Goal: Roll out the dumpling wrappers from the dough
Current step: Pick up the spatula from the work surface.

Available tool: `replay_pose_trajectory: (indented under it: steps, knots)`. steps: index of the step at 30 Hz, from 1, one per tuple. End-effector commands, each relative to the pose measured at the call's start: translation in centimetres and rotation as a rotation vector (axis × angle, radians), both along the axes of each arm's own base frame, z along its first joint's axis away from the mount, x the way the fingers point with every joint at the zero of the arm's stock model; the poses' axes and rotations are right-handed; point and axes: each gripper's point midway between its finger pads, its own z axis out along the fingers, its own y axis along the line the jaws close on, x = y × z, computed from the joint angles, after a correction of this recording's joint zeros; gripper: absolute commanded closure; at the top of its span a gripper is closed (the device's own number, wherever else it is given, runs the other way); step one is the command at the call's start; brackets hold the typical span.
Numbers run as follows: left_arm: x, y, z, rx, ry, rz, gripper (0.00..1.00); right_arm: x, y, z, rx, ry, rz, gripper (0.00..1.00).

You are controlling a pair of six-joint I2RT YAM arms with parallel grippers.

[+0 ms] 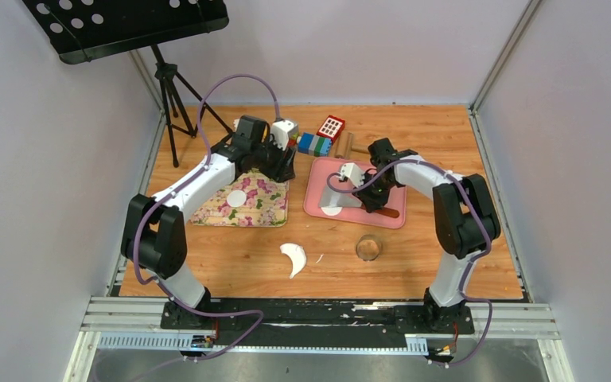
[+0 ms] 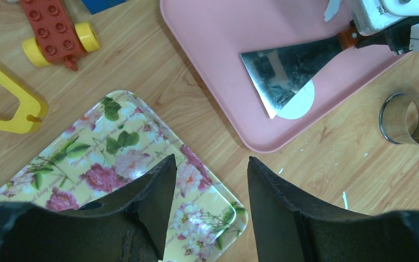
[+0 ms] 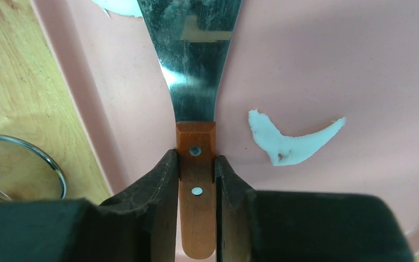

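One round white wrapper [image 1: 237, 197] lies on the floral tray [image 1: 269, 208]. Another wrapper [image 2: 301, 103] lies on the pink tray [image 2: 213, 49], half under the metal spatula blade [image 2: 278, 71]. My right gripper [image 3: 196, 159] is shut on the spatula's wooden handle [image 3: 196, 207] over the pink tray; it also shows in the top view [image 1: 372, 202]. A thin crescent dough scrap [image 3: 289, 143] lies on the pink tray beside the handle. A thicker crescent of dough [image 1: 293, 258] lies on the table. My left gripper [image 2: 211, 164] is open and empty above the floral tray's [image 2: 114, 147] corner.
The small metal ring [image 1: 368, 248] stands on the table in front of the pink tray [image 1: 318, 203]. Toy blocks [image 1: 314, 143], a red toy [image 1: 332, 127] and a wooden piece [image 1: 345, 145] lie behind the trays. A yellow toy [image 2: 5, 103] lies behind the floral tray. A music stand [image 1: 127, 24] stands at the back left.
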Motion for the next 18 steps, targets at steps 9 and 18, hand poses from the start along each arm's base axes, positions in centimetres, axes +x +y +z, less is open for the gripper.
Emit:
replay_pose_trajectory:
  steps: [9,18]
  knots:
    - [0.4,-2.7,8.1,-0.194,-0.127,-0.091,0.34,0.4,0.7,12.6,0.129,-0.26,0.003,1.0]
    - [-1.1,-7.6,11.1,-0.503,0.041,-0.237,0.0,-1.1,-0.5,14.6,0.132,-0.375,-0.014,1.0]
